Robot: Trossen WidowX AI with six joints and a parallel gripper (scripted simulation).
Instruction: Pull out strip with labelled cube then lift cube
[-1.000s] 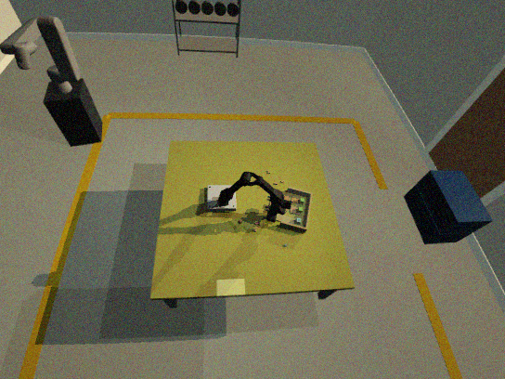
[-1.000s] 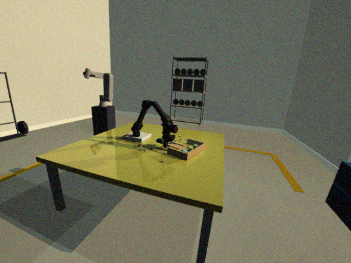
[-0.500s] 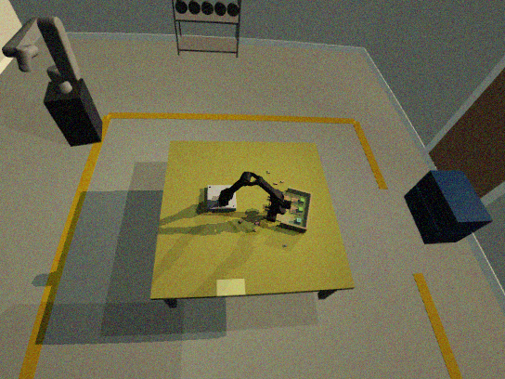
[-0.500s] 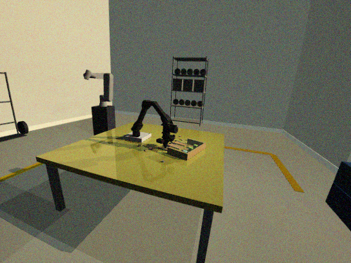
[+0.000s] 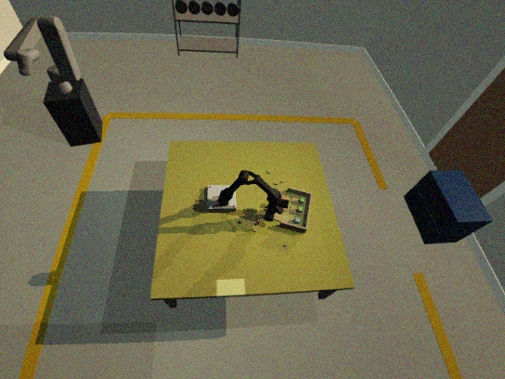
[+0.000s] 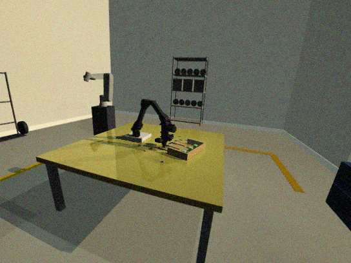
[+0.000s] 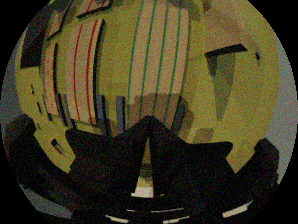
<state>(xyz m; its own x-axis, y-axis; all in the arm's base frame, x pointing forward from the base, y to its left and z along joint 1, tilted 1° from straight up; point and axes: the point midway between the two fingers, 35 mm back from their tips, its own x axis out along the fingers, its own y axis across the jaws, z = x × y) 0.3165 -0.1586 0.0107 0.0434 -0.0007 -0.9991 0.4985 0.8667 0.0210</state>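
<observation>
Three strips run along my wrist view: a green-lined strip (image 7: pixel 161 52) in the middle, a red-lined strip (image 7: pixel 82 75) beside it and an orange-marked strip (image 7: pixel 51 82) at the far left. Smaller pieces with red lines lie beyond a gap from the last two, while the green-lined one shows no break as far as I can see it. My gripper (image 5: pixel 269 217) (image 6: pixel 164 146) (image 7: pixel 149 119) points down at the tray's strip-end side, its fingers pressed together with nothing between them. The tips sit near the end of the green-lined strip; I can't tell whether they touch it. Over in the tray (image 5: pixel 307 212) (image 6: pixel 177 155), I have two green cubes (image 5: pixel 301 200) (image 6: pixel 190 148) and a teal cube (image 5: pixel 297 220) (image 6: pixel 184 151) toward the far side from my arm's base. The labelled cube must be among the tray's blocks, but no label is readable, so I can't say which. Small dark bits lie on the yellow table (image 5: pixel 200 260) (image 6: pixel 129 174).
</observation>
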